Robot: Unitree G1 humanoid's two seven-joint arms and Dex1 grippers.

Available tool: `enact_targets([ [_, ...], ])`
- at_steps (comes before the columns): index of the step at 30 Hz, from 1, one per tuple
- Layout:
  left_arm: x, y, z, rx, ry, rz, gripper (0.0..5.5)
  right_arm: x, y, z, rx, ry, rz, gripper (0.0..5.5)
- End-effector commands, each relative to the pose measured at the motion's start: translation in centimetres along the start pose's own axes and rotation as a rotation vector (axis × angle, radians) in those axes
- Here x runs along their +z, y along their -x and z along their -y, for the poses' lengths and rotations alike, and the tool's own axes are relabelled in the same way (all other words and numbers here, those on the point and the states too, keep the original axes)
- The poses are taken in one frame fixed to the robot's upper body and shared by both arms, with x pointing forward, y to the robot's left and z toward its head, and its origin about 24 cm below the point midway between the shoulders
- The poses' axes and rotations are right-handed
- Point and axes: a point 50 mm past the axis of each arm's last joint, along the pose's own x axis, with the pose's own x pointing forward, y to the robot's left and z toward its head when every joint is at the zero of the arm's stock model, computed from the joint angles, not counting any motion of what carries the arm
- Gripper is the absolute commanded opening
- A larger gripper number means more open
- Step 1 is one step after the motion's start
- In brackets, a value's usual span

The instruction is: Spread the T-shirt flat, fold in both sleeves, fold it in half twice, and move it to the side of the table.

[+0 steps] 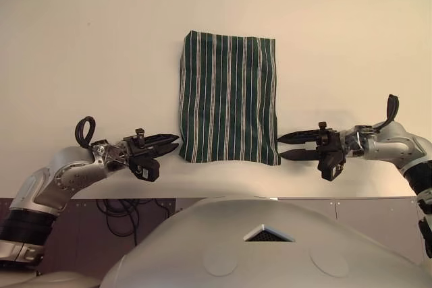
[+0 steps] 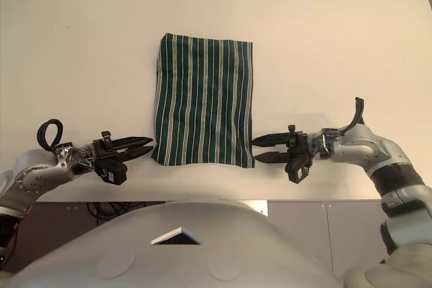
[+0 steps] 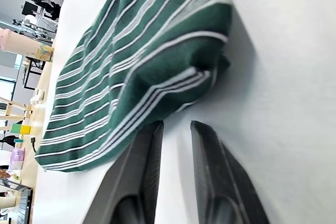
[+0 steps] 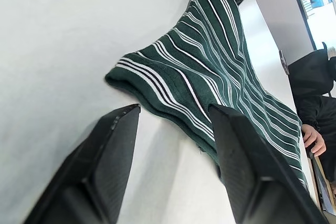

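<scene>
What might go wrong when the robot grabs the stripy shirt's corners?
1. The T-shirt lies folded in layers. The left gripper and right gripper, both open at its near corners, might pinch only the top layer and pull the folds apart.
2. The left gripper's gap looks narrower than the right's, so the thick corner might get pushed and bunch up instead of sliding in, leaving a crooked fold.

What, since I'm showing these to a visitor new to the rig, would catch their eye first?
The green, white-striped T-shirt, already folded into a neat rectangle, lies in the middle of the white table. The left gripper and right gripper flank its near corners, one on each side, pointing inward at the cloth, both open and holding nothing.
</scene>
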Motion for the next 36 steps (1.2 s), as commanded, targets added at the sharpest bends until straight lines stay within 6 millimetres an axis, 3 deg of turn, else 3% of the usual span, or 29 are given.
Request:
enact_targets([
  [1,0.8,-1.3,-0.2,-0.029,-0.043,0.079,0.93,0.6,-2.1,-4.4,0.246,-0.121,-0.029,2.42],
  [5,1.1,-1.5,0.0,-0.045,-0.053,0.107,0.93,2.1,-2.6,-3.5,0.258,-0.099,0.003,2.42],
  [11,1.0,-2.3,-0.3,-0.031,-0.049,0.104,0.93,2.8,-3.9,-1.3,0.266,-0.088,-0.021,2.42],
  [15,0.9,-2.6,-0.3,-0.020,-0.040,0.096,0.93,1.6,-3.5,-0.9,0.280,-0.097,-0.087,2.42],
  [19,0.7,-2.4,-0.2,-0.021,-0.034,0.080,0.93,1.3,-1.9,-2.3,0.337,-0.123,-0.101,2.42],
  [25,0.7,-2.1,0.1,-0.019,-0.023,0.066,0.93,-1.0,2.1,-3.8,0.370,-0.142,-0.185,2.42],
  [31,0.6,-2.0,0.2,-0.012,-0.016,0.056,0.93,-4.3,3.8,-0.6,0.357,-0.110,-0.268,2.42],
  [36,0.7,-2.2,-0.2,-0.004,-0.023,0.064,0.93,-4.4,2.6,-1.3,0.363,-0.113,-0.203,2.42],
])
